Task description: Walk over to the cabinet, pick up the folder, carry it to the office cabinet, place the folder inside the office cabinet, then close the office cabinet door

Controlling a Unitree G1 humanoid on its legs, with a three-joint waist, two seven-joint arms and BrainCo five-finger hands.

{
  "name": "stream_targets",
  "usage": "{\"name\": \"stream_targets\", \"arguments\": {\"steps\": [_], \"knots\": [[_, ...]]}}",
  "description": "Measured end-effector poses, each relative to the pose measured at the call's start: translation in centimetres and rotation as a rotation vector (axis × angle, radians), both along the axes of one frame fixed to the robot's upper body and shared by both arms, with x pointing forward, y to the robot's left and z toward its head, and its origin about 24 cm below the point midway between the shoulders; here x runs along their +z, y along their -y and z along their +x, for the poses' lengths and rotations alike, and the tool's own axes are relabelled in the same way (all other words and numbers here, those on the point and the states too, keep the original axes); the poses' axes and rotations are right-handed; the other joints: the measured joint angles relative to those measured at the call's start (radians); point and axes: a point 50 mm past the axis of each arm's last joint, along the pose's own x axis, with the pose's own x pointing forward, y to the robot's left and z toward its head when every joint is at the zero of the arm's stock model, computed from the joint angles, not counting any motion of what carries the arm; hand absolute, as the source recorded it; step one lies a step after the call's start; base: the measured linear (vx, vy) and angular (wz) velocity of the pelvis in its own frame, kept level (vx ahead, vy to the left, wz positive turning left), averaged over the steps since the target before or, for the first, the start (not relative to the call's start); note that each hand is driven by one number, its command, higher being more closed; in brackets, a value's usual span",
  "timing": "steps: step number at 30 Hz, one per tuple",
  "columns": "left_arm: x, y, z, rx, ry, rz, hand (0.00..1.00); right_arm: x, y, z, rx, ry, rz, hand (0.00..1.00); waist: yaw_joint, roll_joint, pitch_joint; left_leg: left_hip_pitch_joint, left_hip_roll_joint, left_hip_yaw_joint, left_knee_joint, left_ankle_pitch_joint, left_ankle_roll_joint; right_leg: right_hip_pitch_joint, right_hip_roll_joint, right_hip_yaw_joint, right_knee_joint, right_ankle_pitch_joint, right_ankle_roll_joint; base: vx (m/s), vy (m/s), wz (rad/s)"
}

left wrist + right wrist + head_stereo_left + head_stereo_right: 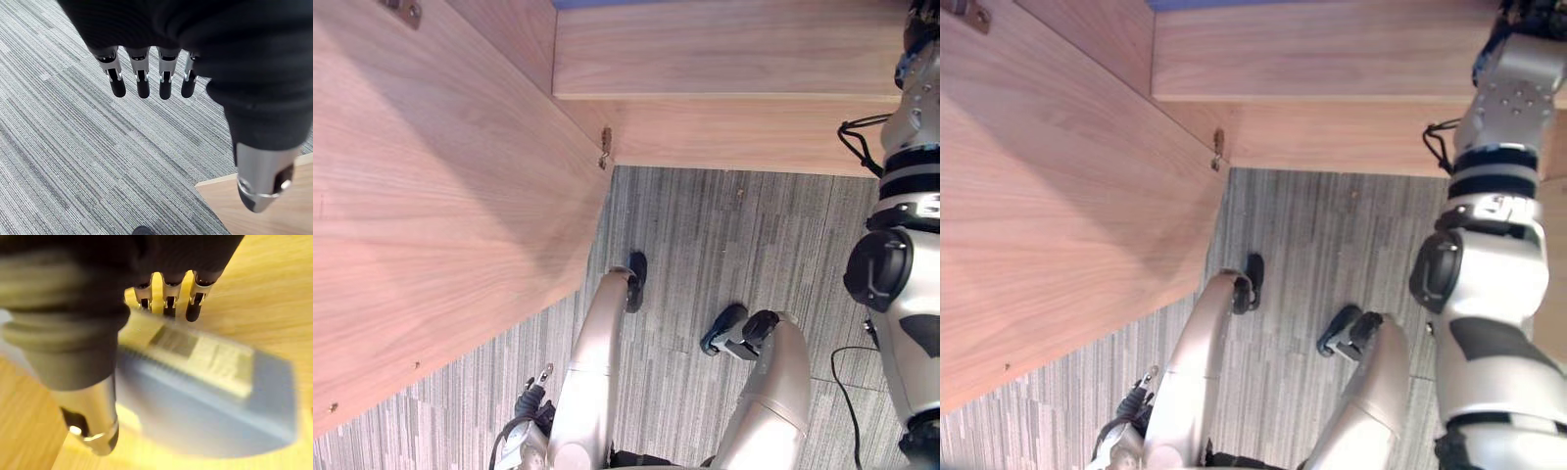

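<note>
Blue-grey folder point(210, 401) (blurred) lies on wood point(274, 289), just past the right hand point(88, 298).

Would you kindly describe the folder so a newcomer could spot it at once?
Start from the light wooden surface in the right wrist view. Just beyond the right hand lies the folder. It is a blue-grey slab with a pale label, against plain wood all around.
</note>
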Motion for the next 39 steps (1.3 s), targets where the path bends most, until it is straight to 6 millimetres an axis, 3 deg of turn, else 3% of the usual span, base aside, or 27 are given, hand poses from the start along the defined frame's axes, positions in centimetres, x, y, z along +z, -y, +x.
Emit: {"name": "stream_targets", "arguments": {"steps": [16,21,27,39], "knots": [[0.1,-0.4,0.8,0.053,0.002,0.001,0.0,-1.2,-2.7,1.3,0.061,-0.03,0.006,0.0,-0.015,-0.001,-0.003,0.086,0.028,-0.013,-0.121,0.041,-0.029,0.085,0.051,-0.046,-0.117,0.036,-0.02,0.01,-0.014,-0.02],[0.2,-1.0,0.9,0.092,0.01,0.008,0.0,-1.3,-3.8,1.8,0.036,-0.142,-0.249,0.0,-0.025,-0.001,-0.003,0.099,0.04,-0.011,-0.141,0.048,-0.031,0.096,0.066,-0.051,-0.145,0.05,-0.025,-0.01,0.026,-0.07],[0.3,-1.9,0.7,0.122,0.015,0.035,0.0,-3.9,-4.8,3.0,0.02,-0.308,-0.577,0.0,-0.034,-0.014,-0.014,0.105,0.06,-0.006,-0.171,0.06,-0.033,0.096,0.093,-0.052,-0.187,0.075,-0.03,-0.03,0.036,-0.1],[0.1,-2.6,0.2,0.114,0.015,0.062,0.0,-7.2,-4.2,3.4,-0.034,-0.444,-0.851,0.0,-0.063,-0.055,-0.034,0.113,0.081,0.015,-0.239,0.088,-0.028,0.091,0.121,-0.051,-0.266,0.124,-0.033,-0.02,0.057,-0.07]]}}
